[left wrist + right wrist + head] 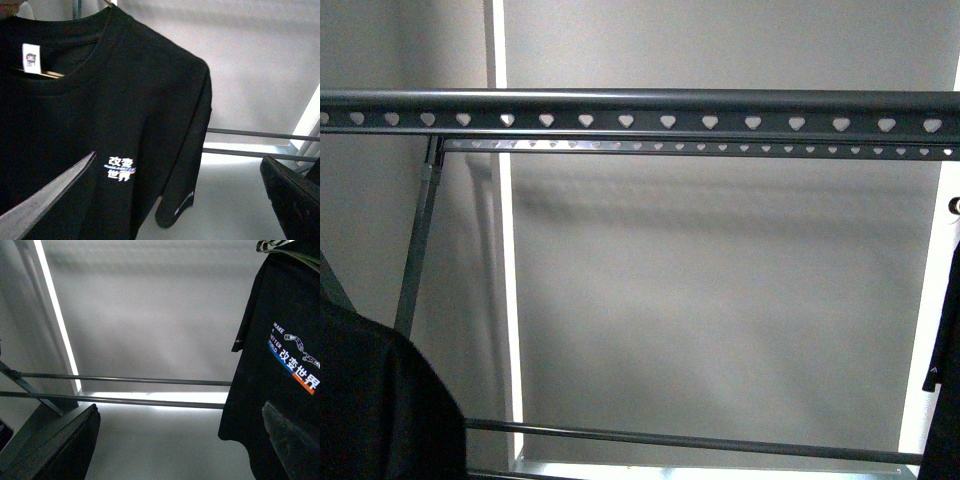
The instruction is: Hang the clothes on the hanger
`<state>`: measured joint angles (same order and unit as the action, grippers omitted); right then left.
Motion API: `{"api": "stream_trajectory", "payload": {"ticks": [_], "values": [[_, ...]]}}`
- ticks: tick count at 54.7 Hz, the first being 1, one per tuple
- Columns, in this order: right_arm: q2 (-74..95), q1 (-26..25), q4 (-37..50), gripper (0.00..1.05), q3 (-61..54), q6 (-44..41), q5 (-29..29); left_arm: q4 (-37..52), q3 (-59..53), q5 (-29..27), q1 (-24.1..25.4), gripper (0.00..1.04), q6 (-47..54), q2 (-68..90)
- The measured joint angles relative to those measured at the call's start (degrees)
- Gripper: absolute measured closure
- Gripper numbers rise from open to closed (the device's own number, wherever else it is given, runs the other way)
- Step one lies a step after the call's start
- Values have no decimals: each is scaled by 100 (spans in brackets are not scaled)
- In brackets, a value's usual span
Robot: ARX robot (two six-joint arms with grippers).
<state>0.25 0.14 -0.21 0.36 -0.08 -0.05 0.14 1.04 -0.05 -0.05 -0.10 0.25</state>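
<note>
Where it hangs, the black T-shirt (125, 100) shows a white neck label (31, 58).

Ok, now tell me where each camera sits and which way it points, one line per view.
Front view: on the robot's body, facing the rack, its heart-holed rail across the top; no arm shows.
Left wrist view: on the left arm, facing the printed T-shirt; left gripper fingers apart at the frame's edge.
Right wrist view: on the right arm, facing the wall and lower bars; right gripper fingers apart, second black shirt alongside.
Shared: that shirt's small white mark shows in front and right wrist views.
</note>
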Motion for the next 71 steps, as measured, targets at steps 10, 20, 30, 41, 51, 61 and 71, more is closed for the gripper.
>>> {"api": "stream_trajectory", "payload": {"ticks": [10, 20, 30, 41, 51, 61, 71], "values": [[0, 0, 0, 7, 0, 0, 0, 0, 0, 0, 0, 7, 0, -2], [0, -2, 0, 7, 0, -2, -4, -48, 17, 2636, 442, 7, 1003, 470], [0, -2, 0, 7, 0, 0, 4, 1384, 938, 1384, 55, 7, 271, 2538], [0, -2, 0, 7, 0, 0, 0, 1016, 3093, 476, 92, 7, -2105, 5396], [0, -2, 0, 7, 0, 0, 0, 887, 4374, 44, 90, 7, -3576, 7090], [0, -2, 0, 7, 0, -2, 0, 1027, 5160, -367, 92, 7, -3901, 7851], [0, -2, 0, 7, 0, 0, 0, 1012, 5751, -667, 160, 7, -3932, 8463]]}}
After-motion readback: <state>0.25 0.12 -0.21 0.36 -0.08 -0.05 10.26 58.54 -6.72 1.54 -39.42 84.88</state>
